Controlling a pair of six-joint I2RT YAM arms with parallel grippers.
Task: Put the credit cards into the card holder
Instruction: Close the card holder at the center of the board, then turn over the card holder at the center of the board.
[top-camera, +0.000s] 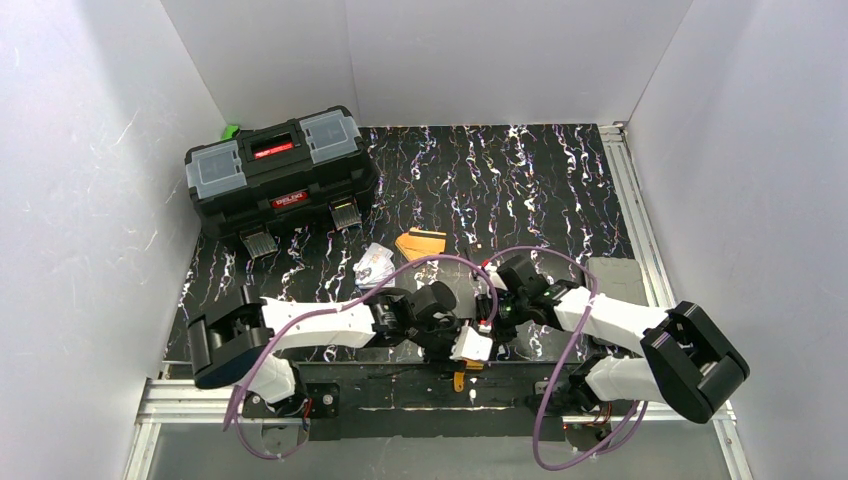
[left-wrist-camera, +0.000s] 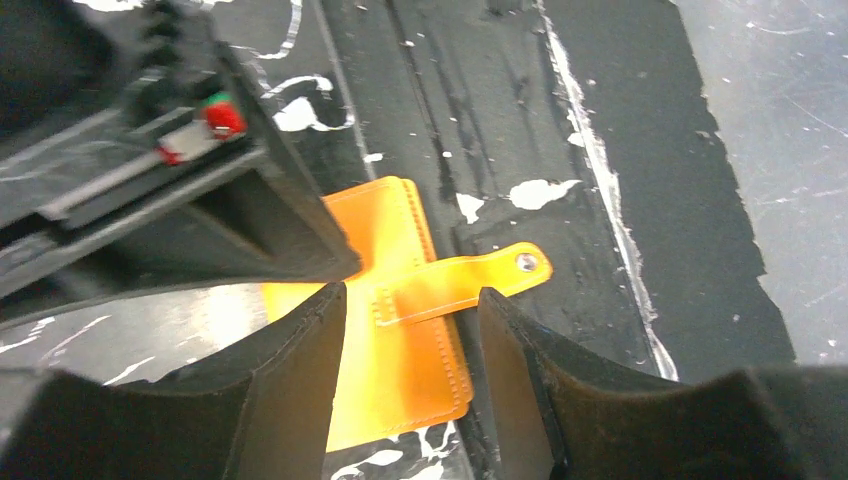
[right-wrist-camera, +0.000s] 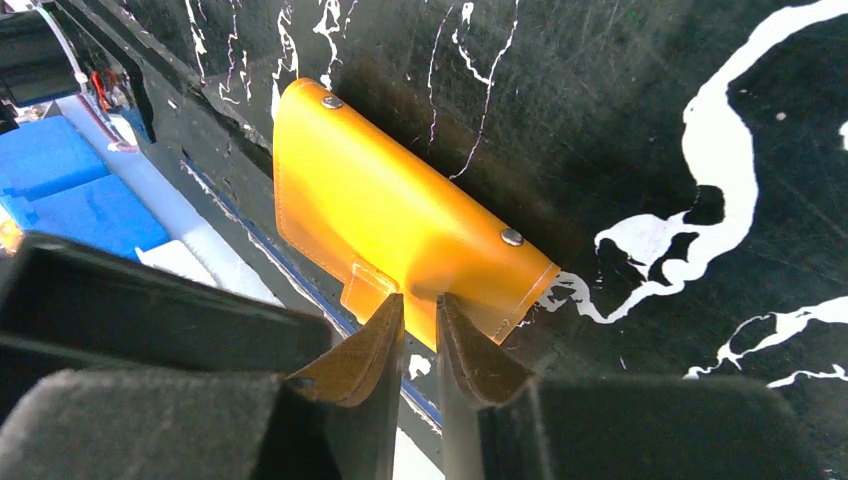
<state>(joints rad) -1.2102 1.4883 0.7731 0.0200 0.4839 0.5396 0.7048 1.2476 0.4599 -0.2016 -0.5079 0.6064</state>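
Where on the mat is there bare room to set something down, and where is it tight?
Free: the far mat between the toolbox and the right rail, beyond the orange cards and white cards. Crowded: the near edge centre, where the open left claw and the right claw, shut on the card holder, meet.

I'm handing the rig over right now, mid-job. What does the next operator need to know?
Left gripper: open, fingers either side of the card holder, over its snap tab.
Right gripper: shut on the folded card holder's edge, at the near edge of the table.
Cards: the pale printed cards and the orange cards lie loose on the mat, beyond both arms.
Done: no card loaded that I can see.
Left: open the holder, pick up and insert each card.
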